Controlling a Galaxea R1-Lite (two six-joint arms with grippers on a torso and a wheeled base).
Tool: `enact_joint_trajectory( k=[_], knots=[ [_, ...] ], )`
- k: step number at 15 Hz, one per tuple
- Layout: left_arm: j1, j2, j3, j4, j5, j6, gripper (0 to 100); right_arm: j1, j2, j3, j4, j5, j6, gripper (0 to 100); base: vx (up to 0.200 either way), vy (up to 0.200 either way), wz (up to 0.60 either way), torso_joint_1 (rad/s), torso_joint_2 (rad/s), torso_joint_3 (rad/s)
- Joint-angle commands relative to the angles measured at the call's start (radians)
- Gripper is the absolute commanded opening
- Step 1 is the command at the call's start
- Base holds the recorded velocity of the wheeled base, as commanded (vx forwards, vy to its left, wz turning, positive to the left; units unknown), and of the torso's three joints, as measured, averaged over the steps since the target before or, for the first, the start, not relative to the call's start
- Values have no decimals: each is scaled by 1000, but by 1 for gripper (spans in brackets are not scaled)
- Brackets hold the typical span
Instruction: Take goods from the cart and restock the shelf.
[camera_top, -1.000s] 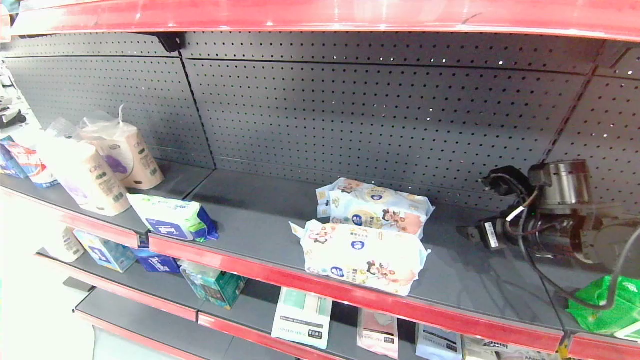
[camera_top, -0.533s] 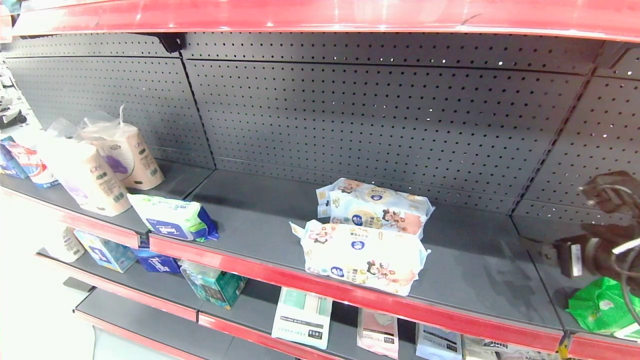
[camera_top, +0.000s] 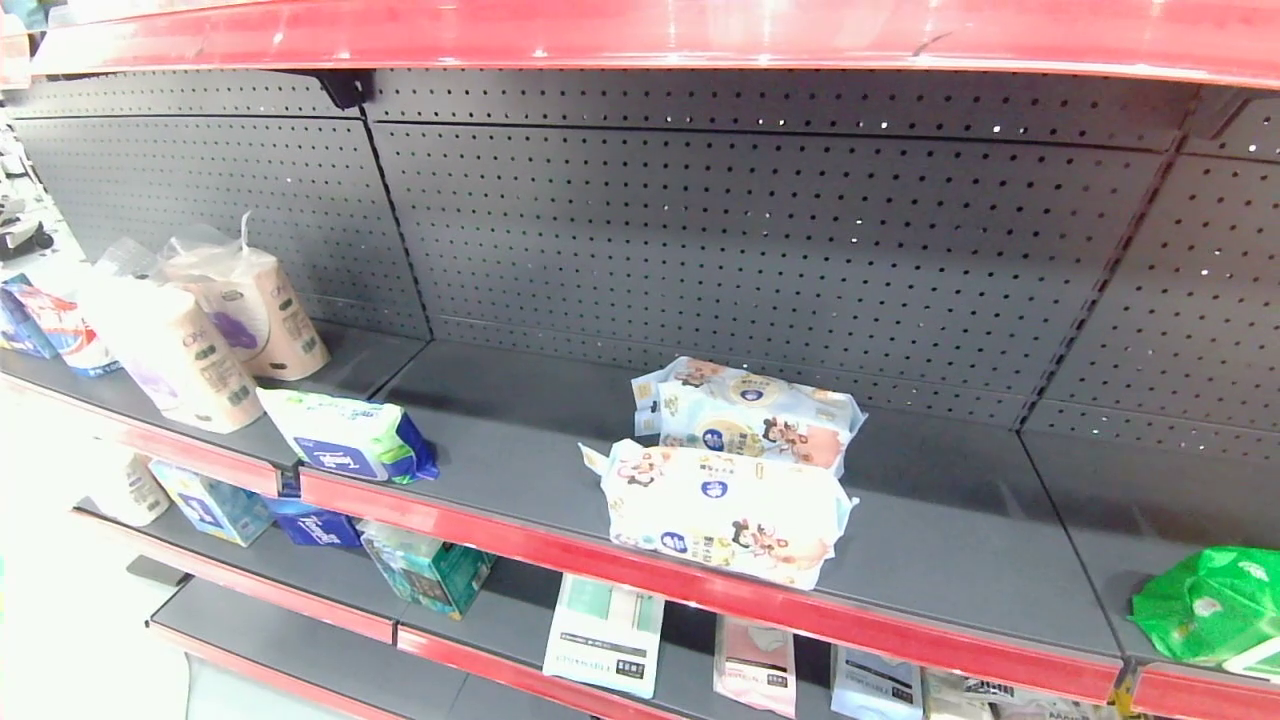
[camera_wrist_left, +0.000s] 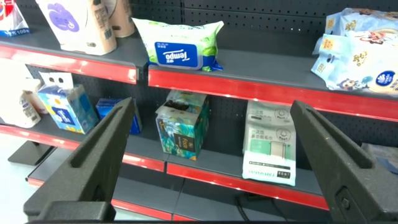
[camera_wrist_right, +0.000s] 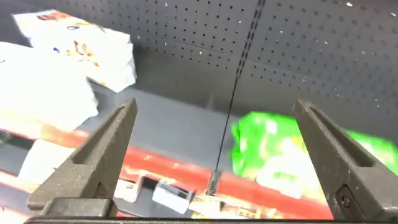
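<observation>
Fingers (camera_wrist_left: 93, 155) spread wide, nothing held, on left gripper (camera_wrist_left: 211, 104); right gripper (camera_wrist_right: 214, 104) likewise apart, empty, facing shelf (camera_top: 500, 430). Two cartoon-print packs (camera_top: 725, 510) lie mid-shelf, green pack (camera_top: 1205, 605) at right end. Much bare board: restocking judged far from finished.
</observation>
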Motion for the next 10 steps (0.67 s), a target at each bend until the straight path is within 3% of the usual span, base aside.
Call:
enact_joint_trajectory(
  k=[1, 3, 10],
  knots=[
    [0, 0, 0, 0, 0, 0, 100, -27, -298, 146, 84, 17, 43, 100, 0, 0, 0, 0, 0, 0],
    [0, 0, 0, 0, 0, 0, 100, -27, -300, 146, 132, 96, 119, 100, 0, 0, 0, 0, 0, 0],
    [0, 0, 0, 0, 0, 0, 100, -27, -298, 146, 155, 80, 147, 100, 0, 0, 0, 0, 0, 0]
  ],
)
